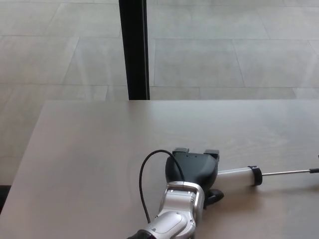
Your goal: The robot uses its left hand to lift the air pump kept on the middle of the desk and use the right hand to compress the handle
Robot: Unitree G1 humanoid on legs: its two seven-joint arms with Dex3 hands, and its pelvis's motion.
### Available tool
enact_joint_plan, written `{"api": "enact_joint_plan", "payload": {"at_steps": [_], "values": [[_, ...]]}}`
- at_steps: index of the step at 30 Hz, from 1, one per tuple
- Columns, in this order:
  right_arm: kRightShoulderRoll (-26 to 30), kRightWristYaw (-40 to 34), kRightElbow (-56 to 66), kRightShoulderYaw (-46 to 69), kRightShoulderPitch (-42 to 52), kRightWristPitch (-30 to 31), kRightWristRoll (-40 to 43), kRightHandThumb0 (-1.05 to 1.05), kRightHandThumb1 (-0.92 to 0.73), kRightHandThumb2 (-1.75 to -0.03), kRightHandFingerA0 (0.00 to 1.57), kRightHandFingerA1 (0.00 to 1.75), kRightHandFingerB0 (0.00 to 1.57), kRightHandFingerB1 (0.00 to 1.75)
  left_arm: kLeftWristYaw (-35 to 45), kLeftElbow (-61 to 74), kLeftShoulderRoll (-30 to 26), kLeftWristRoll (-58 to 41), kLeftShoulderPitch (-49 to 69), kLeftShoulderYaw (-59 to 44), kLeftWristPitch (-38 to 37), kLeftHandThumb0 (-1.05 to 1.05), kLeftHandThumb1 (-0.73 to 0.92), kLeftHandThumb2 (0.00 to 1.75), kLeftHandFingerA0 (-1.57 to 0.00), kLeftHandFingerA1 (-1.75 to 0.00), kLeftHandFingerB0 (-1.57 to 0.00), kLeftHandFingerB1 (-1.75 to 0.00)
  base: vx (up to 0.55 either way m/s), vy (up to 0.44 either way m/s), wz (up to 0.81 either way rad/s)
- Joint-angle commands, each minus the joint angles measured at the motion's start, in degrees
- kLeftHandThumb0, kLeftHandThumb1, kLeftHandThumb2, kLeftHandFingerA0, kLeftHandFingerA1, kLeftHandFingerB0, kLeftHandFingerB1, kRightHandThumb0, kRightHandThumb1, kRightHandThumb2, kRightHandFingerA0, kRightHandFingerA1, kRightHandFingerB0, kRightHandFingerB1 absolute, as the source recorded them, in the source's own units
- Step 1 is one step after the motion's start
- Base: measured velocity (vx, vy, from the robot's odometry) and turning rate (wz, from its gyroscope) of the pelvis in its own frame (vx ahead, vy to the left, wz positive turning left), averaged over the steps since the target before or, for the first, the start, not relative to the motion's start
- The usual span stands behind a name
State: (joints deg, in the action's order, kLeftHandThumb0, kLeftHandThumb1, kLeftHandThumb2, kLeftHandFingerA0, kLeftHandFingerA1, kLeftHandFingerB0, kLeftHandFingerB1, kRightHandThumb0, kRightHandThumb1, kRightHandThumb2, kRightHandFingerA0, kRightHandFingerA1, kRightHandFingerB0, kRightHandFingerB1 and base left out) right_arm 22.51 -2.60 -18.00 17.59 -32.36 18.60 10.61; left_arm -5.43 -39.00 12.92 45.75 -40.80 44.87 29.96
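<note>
The black left hand [192, 170] is lying over the white tube air pump [238, 176] on the pale wooden desk [84, 164]; I cannot tell if it is grasping.

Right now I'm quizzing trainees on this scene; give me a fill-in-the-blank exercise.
1. The pump lies on the ____.
2. The hand on the pump's barrel is the robot's ____ hand.
3. The pump's thin rod points toward the picture's ____ edge.

Missing words: desk; left; right

Left hand [192, 168] over near end of air pump [238, 176] lying on desk [79, 164]; rod extended right.
</note>
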Motion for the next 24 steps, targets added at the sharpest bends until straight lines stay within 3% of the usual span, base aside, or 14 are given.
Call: {"api": "enact_joint_plan", "payload": {"at_steps": [1,5,7,9,10,11,13,16,17,18,20,22,23,24], "values": [[0.8,0.1,0.7,0.2,-0.8,1.4,-0.7,-0.54,-0.8,-0.64,0.36,0.59,0.3,0.37,-2.1,-0.2,3.9,-4.3,1.3,-3.4,-4.9,-0.53,0.73,0.65,-0.93,-1.47,-0.2,-0.47,0.0,0.0,0.0],[0.7,-0.3,0.5,0.2,-1.0,1.1,-1.1,-0.53,-0.8,-0.64,0.37,0.6,0.32,0.37,-3.5,-2.9,5.4,-4.6,1.1,-4.4,-5.4,-0.45,0.67,0.64,-0.77,-1.55,-0.34,-0.66,0.0,0.0,0.0],[0.8,-0.2,0.7,0.1,-1.0,1.1,-1.3,-0.53,-0.8,-0.64,0.36,0.6,0.32,0.37,-3.5,-4.4,5.9,-4.4,0.6,-4.1,-5.3,-0.28,0.72,0.65,-0.74,-1.56,-0.36,-0.62,0.0,0.0,0.0],[0.8,-0.2,0.8,0.1,-1.1,1.1,-1.4,-0.53,-0.8,-0.64,0.36,0.6,0.32,0.37,-3.7,-4.9,5.9,-4.4,0.4,-4.1,-5.5,-0.28,0.72,0.65,-0.74,-1.56,-0.36,-0.62,0.0,0.0,0.0],[0.7,-0.2,0.5,0.2,-1.1,0.8,-1.4,-0.52,-0.8,-0.64,0.36,0.61,0.31,0.37,-1.7,-6.1,5.8,-2.7,-0.6,-1.9,-4.6,-0.18,0.75,0.65,-0.73,-1.61,-0.29,-0.47,0.0,0.0,0.0],[0.6,-0.3,0.5,0.2,-1.2,0.8,-1.5,-0.52,-0.8,-0.64,0.36,0.62,0.31,0.37,-2.6,-6.1,5.8,-3.0,-0.1,-1.9,-5.5,-0.13,0.72,0.65,-0.76,-1.68,-0.31,-0.46,0.0,0.0,0.0],[0.6,-0.4,0.5,0.2,-1.2,0.9,-1.7,-0.52,-0.8,-0.64,0.38,0.62,0.33,0.37,-2.1,-6.4,5.6,-2.5,-0.2,-0.8,-5.6,-0.17,0.73,0.72,-0.72,-1.74,-0.62,-0.98,0.0,0.0,0.0],[0.8,-0.1,-0.1,-0.1,-1.5,0.1,-2.3,-0.53,-0.8,-0.64,0.38,0.64,0.33,0.37,-0.8,-7.0,5.3,-1.6,-1.0,0.8,-4.7,-0.19,0.74,0.69,-0.72,-1.74,-0.68,-0.95,0.0,0.0,0.0],[0.9,0.0,0.0,0.1,-1.4,0.0,-2.1,-0.54,-0.8,-0.64,0.37,0.65,0.33,0.37,0.2,-6.9,5.0,-1.3,-0.9,1.4,-4.2,-0.16,0.75,0.64,-0.73,-1.71,-0.61,-0.8,0.0,0.0,0.0],[0.8,0.0,0.1,0.3,-1.3,0.0,-1.9,-0.55,-0.8,-0.64,0.36,0.65,0.33,0.37,-0.3,-7.0,4.5,-0.9,-0.5,2.2,-4.4,-0.18,0.77,0.66,-0.82,-1.64,-0.6,-0.8,0.0,0.0,0.0],[0.7,-0.3,0.3,0.7,-1.5,0.5,-1.7,-0.53,-0.81,-0.64,0.36,0.63,0.32,0.37,0.6,-7.5,3.4,0.2,-0.8,4.0,-4.3,-0.18,0.66,0.64,-0.73,-1.59,-0.6,-0.69,0.0,0.0,0.0],[0.8,-0.1,0.7,1.0,-1.4,0.4,-1.5,-0.51,-0.82,-0.64,0.35,0.64,0.31,0.37,1.5,-8.8,3.0,1.2,-1.6,5.6,-3.6,-0.18,0.64,0.62,-0.74,-1.58,-0.59,-0.71,0.0,0.0,0.0],[1.0,-0.1,0.8,0.9,-1.0,0.5,-1.8,-0.51,-0.83,-0.65,0.34,0.64,0.31,0.37,2.1,-9.3,2.9,1.8,-1.9,6.5,-2.6,-0.21,0.65,0.58,-0.73,-1.67,-0.63,-0.8,0.0,0.0,0.0],[1.1,-0.1,0.5,0.7,-1.0,-0.2,-2.3,-0.51,-0.84,-0.65,0.35,0.62,0.32,0.37,2.5,-9.6,2.6,2.4,-2.3,7.2,-2.0,-0.17,0.65,0.57,-0.76,-1.65,-0.6,-0.74,0.0,0.0,0.0]]}}
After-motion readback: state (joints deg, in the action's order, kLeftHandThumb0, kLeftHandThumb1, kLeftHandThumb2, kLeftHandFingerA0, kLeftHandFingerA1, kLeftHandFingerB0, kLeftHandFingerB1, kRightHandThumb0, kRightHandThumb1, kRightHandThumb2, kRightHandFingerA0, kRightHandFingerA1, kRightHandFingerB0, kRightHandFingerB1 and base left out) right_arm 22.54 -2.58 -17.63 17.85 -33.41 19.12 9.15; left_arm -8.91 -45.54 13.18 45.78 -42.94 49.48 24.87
